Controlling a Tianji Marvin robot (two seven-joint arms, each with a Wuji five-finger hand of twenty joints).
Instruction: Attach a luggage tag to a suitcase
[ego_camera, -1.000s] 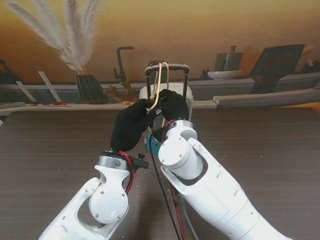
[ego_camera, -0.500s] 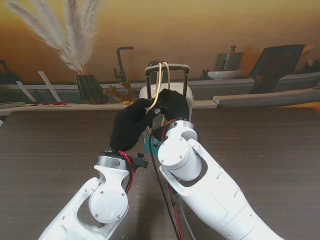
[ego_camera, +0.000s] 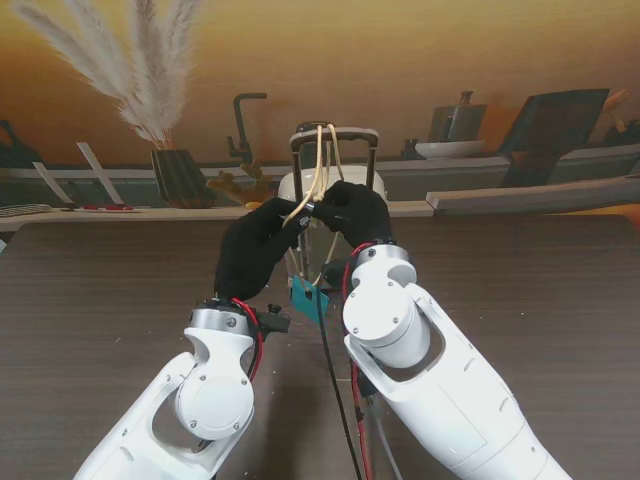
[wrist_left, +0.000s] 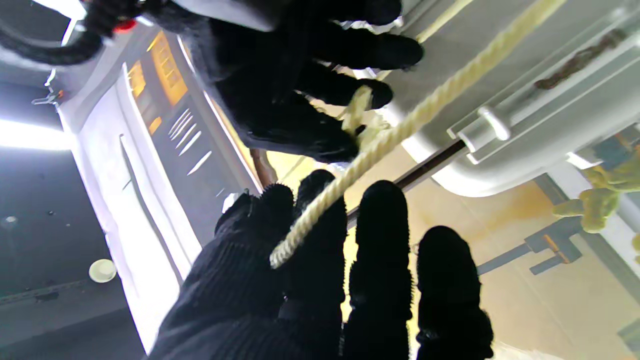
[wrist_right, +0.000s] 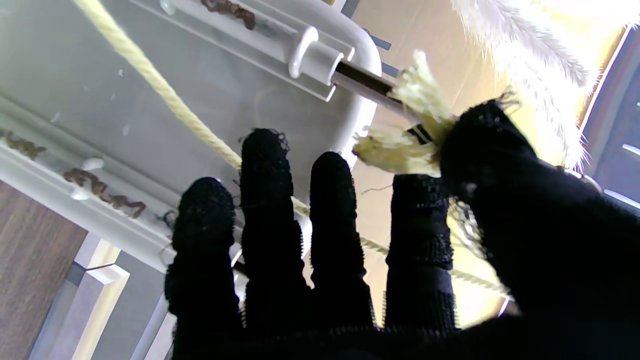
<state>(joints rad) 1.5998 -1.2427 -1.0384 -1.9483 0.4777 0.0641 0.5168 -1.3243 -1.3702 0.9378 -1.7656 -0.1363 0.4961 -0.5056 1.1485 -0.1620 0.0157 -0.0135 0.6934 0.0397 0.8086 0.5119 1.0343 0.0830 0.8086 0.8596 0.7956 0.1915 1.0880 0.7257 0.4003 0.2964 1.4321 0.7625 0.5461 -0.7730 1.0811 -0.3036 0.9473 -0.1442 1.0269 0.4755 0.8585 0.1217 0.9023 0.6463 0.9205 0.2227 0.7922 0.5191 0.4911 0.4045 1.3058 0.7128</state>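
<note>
A small white suitcase (ego_camera: 296, 186) stands at the table's far edge with its dark telescopic handle (ego_camera: 335, 133) raised. A cream rope (ego_camera: 322, 160) loops over that handle and comes down to my two black-gloved hands. My left hand (ego_camera: 255, 250) pinches one strand (wrist_left: 320, 212) between thumb and index. My right hand (ego_camera: 355, 212) pinches the frayed rope end (wrist_right: 405, 145) between thumb and index. The hands nearly touch just in front of the suitcase (wrist_right: 210, 65). A teal luggage tag (ego_camera: 308, 297) hangs on the rope nearer to me, between my forearms.
Behind the table runs a painted backdrop with a ledge. A dark vase (ego_camera: 180, 175) holding pampas grass (ego_camera: 140, 60) stands on the left. A black and red cable (ego_camera: 335, 400) trails toward me between the arms. Bare dark wood table (ego_camera: 90, 290) lies on both sides.
My right forearm has shifted to the right and both hands stayed at about the same height. The teal tag, half hidden behind the right wrist before, now hangs in plain view between the arms.
</note>
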